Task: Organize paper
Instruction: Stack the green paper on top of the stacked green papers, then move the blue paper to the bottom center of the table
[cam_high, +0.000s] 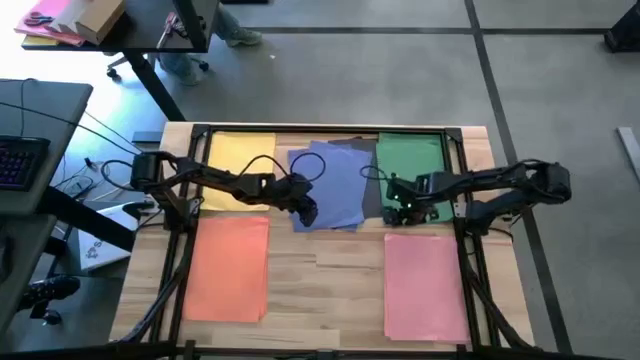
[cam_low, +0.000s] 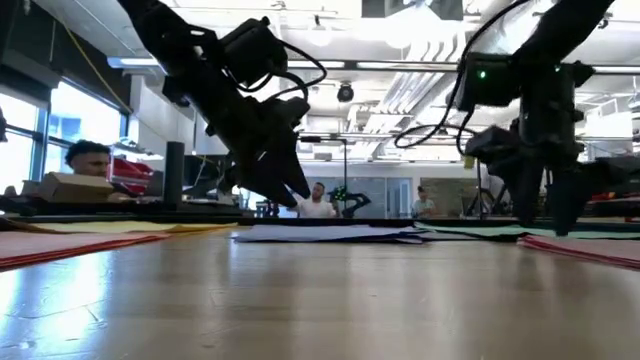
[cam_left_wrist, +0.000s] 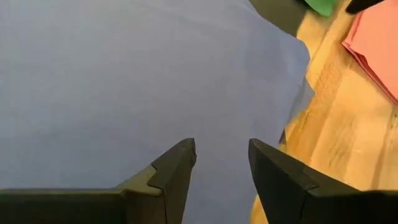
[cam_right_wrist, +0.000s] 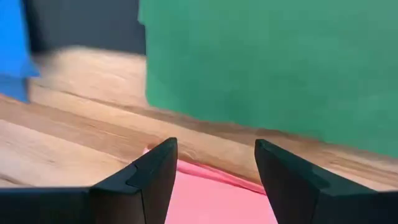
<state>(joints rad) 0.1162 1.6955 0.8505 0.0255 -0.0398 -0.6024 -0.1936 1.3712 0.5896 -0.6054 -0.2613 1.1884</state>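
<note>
Coloured paper lies flat on the wooden table. Yellow (cam_high: 240, 158), loosely stacked blue sheets (cam_high: 330, 185) and green (cam_high: 410, 162) lie along the far side. A dark grey sheet (cam_high: 372, 200) shows under the blue one's right edge. Orange (cam_high: 228, 268) and pink (cam_high: 425, 285) lie on the near side. My left gripper (cam_left_wrist: 222, 155) hovers open over the blue sheets (cam_left_wrist: 124, 81), near their near-left corner, clear of them in the low view (cam_low: 297, 195). My right gripper (cam_right_wrist: 216, 155) is open, pointing down, low over the pink stack's far edge (cam_right_wrist: 205, 180), just in front of the green paper (cam_right_wrist: 267, 56). My right gripper's fingertips (cam_low: 558, 228) reach down to about table height at the pink stack's far edge. I cannot tell whether they touch the paper or the table.
A dark metal frame (cam_high: 320, 128) runs round the table's far edge and sides. Bare wood (cam_high: 325, 270) lies between the orange and pink stacks. A desk with a keyboard (cam_high: 20, 160) stands to the left. People (cam_low: 90, 160) sit in the room behind.
</note>
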